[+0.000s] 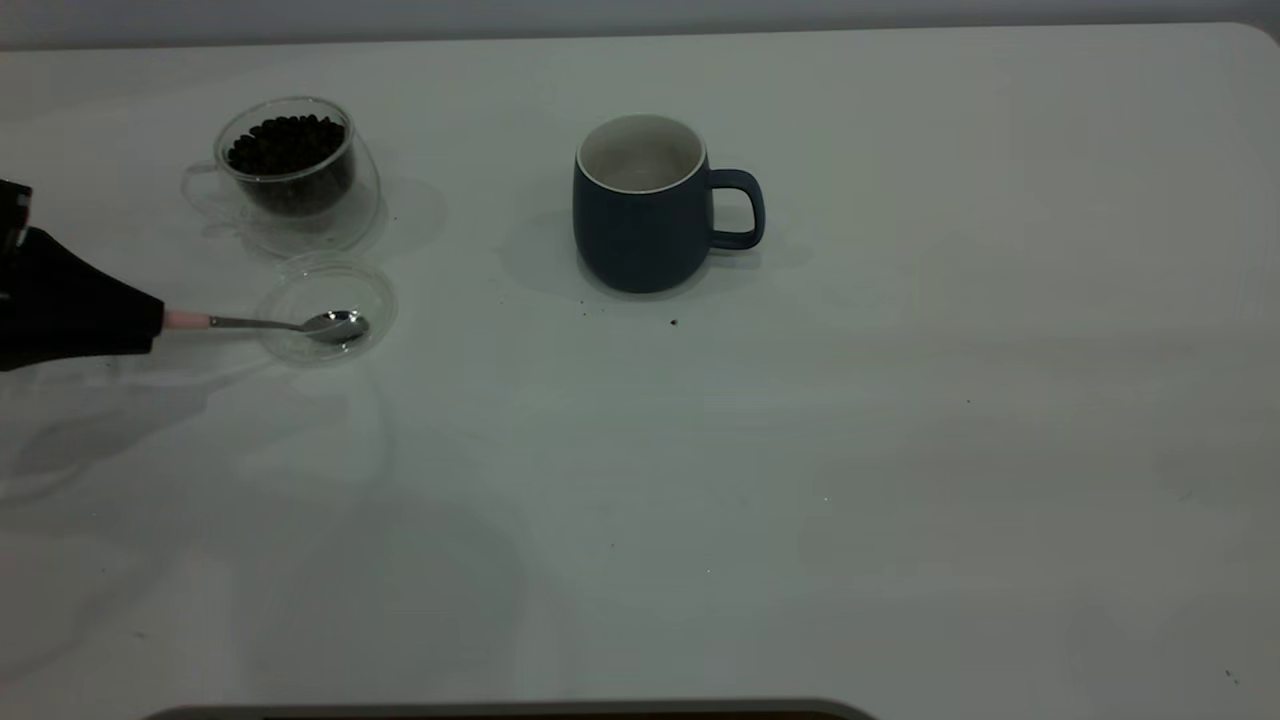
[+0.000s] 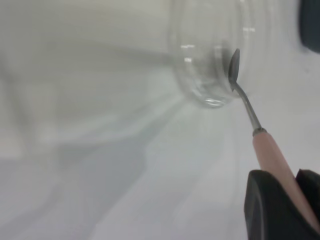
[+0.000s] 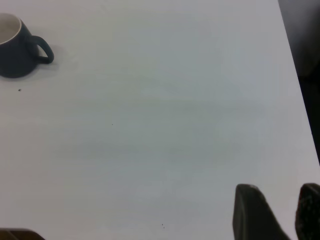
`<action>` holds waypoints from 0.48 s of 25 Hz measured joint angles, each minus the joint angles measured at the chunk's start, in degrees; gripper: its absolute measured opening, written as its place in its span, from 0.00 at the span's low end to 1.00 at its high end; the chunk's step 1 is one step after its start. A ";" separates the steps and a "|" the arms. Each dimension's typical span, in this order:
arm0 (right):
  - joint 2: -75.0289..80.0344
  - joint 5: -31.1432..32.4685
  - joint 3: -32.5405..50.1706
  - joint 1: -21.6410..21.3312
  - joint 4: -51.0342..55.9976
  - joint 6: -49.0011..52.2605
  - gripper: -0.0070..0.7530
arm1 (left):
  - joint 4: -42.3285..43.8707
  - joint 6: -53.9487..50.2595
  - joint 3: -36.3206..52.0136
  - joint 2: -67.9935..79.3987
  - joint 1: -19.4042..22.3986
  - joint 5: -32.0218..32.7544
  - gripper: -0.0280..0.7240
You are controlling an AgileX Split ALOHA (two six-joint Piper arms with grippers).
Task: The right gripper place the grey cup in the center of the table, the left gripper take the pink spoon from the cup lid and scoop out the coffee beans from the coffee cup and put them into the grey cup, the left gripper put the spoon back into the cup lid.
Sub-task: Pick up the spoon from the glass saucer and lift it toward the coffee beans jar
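Left gripper [image 1: 150, 325] clamped on pink-handled metal spoon [image 1: 275, 324].
Bowl rests in clear round lid [image 1: 327, 308]; right gripper [image 3: 277, 212] parted, empty.

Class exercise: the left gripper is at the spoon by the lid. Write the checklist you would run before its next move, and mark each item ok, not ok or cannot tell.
1. Left gripper shut on the pink spoon handle: ok.
2. Spoon bowl lies inside the cup lid: ok.
3. Grey cup upright near the table centre, handle toward the right arm's side: ok.
4. Coffee cup upright, holding beans: ok.
5. Beans already in the grey cup: cannot tell.
6. Right gripper away from the cups, fingers apart: ok.
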 joint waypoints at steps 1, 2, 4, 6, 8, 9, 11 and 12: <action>0.00 0.00 0.00 0.00 0.00 0.00 0.33 | 0.16 0.00 0.00 -0.49 0.00 0.69 0.20; 0.00 0.00 0.00 0.00 0.00 0.00 0.33 | 0.16 0.00 0.00 -1.04 0.00 1.18 0.20; 0.00 0.00 0.00 0.00 0.00 0.00 0.33 | 0.50 0.00 -0.15 -2.44 0.00 1.66 0.20; 0.00 0.00 0.00 0.00 0.00 0.00 0.33 | 0.71 0.00 -0.27 -3.97 0.00 1.78 0.20; 0.00 0.00 0.00 0.00 0.00 0.00 0.33 | 0.98 0.00 -0.28 -5.66 0.00 2.15 0.20; 0.00 0.00 0.00 0.00 0.00 0.00 0.33 | 0.98 0.00 -0.28 -6.51 0.00 2.32 0.20; 0.00 0.00 0.00 0.00 0.00 0.00 0.33 | 0.15 0.38 -0.28 -8.32 0.00 2.63 0.20; 0.00 0.00 0.00 0.00 0.00 0.00 0.33 | -1.23 0.93 -0.33 -9.35 0.00 2.63 0.20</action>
